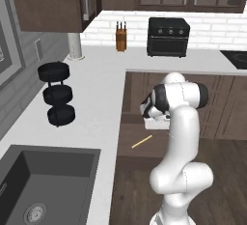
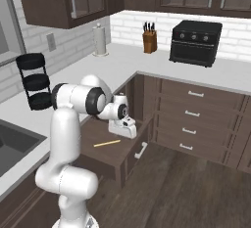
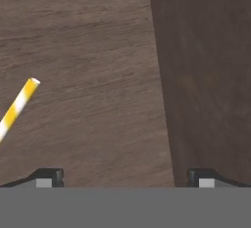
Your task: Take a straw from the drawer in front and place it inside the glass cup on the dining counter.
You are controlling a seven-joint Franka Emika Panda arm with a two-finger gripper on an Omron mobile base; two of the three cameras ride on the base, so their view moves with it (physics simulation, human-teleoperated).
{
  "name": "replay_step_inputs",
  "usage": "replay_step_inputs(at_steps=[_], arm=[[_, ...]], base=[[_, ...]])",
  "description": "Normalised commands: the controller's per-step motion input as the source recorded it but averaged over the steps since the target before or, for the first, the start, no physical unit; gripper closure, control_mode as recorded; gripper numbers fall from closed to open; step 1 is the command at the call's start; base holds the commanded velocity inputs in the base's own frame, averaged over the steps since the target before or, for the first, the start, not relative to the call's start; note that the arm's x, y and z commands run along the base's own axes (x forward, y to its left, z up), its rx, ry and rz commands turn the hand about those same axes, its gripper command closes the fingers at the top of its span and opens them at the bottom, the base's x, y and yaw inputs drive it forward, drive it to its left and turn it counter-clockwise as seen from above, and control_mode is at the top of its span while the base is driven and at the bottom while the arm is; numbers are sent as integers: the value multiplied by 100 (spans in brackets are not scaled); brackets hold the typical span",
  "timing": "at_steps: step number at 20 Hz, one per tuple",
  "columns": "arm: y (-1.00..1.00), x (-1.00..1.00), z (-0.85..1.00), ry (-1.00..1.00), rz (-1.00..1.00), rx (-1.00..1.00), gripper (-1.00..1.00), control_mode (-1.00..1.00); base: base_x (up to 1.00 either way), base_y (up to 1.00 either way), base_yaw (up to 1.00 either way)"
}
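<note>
My two-finger white gripper (image 2: 122, 133) hangs over the wide, shallow dark brown wooden drawer (image 2: 105, 157), which stands pulled out from the cabinet below the white L-shaped counter (image 1: 96, 98). My jaws are spread fully apart and grasp nothing; in the hand view the two small dark fingertips (image 3: 49, 177) sit far from each other at the bottom, with only the drawer's plain brown bottom (image 3: 83, 51) between them. The thin, straight, pale yellow straw (image 2: 107, 143) lies flat on that bottom, at an angle, near my gripper but apart from it, toward the sink side. In the hand view its end (image 3: 17, 106) shows yellow and white stripes and enters from the left edge, well clear of my left fingertip. To the right in that view runs the darker inner wall of the drawer (image 3: 206, 75). On the counter behind stand a black three-tier round rack (image 1: 58, 93), a wooden knife block (image 1: 121, 37), a black toaster oven (image 1: 167, 36) and a white paper towel roll (image 2: 100, 40). A dark grey sink (image 1: 46, 183) is set into the counter near my base.
</note>
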Motion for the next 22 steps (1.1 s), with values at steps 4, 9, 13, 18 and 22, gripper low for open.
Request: replay_step_inputs(at_steps=[4, 9, 13, 18, 22], arm=[[-98, -3, -9, -1, 4, 0, -100, -100], [-100, -10, 0, -4, 2, 0, -100, -100], [-98, -11, 0, -7, 2, 1, -100, -100], [2, -44, 4, -17, 5, 8, -100, -100], [74, -47, 3, -18, 1, 8, -100, -100]], base=[[0, 0, 0], [0, 0, 0], [0, 0, 0], [0, 0, 0], [0, 0, 0]])
